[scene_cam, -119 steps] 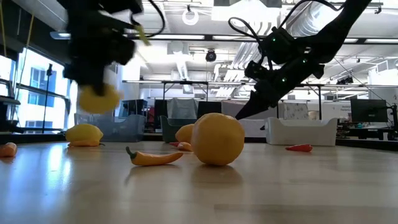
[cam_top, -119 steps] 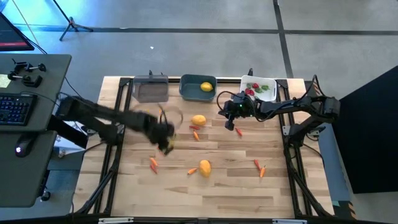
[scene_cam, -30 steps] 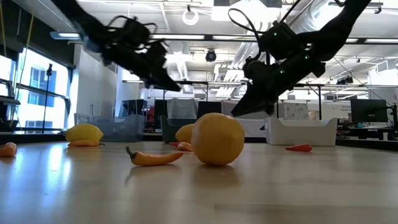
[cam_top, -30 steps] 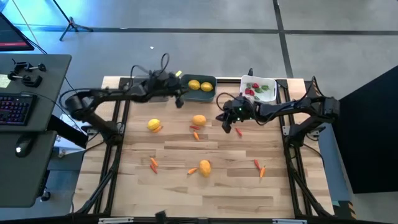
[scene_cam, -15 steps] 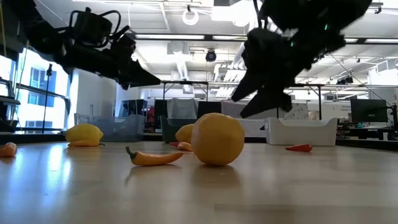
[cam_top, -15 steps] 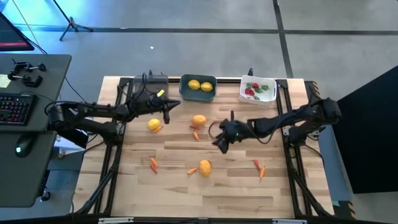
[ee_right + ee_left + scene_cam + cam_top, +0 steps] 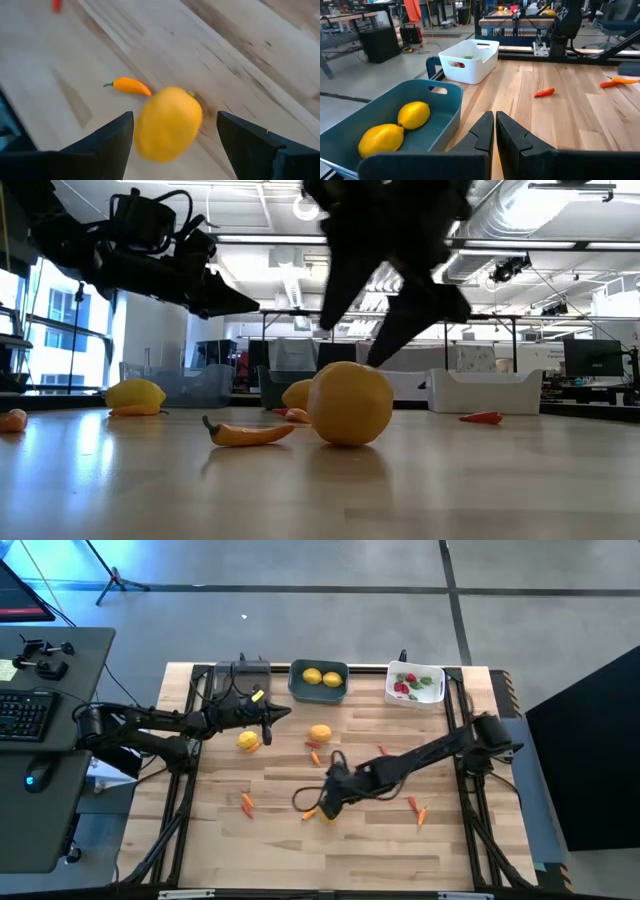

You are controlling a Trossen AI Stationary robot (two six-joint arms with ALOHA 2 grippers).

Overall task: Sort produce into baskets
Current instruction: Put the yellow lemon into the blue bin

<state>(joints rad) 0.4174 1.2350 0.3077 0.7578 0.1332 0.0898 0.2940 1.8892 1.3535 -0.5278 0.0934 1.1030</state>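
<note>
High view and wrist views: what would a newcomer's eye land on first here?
The right gripper, open, poised around a yellow lemon near the table's front middle, a small orange pepper beside it. Next, the teal bin at the back edge with two lemons inside, and the left gripper, shut and empty, in front of it.

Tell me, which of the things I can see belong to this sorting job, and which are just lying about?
Part of the job:
- yellow lemon-like fruits on the wooden table
- thin orange peppers
- dark teal-blue bin holding two lemons
- white bin holding red and green bits
- clear-grey bin
- right gripper, open over a lemon
- left gripper, shut

Just lying about:
- black keyboard on the grey side desk
</note>
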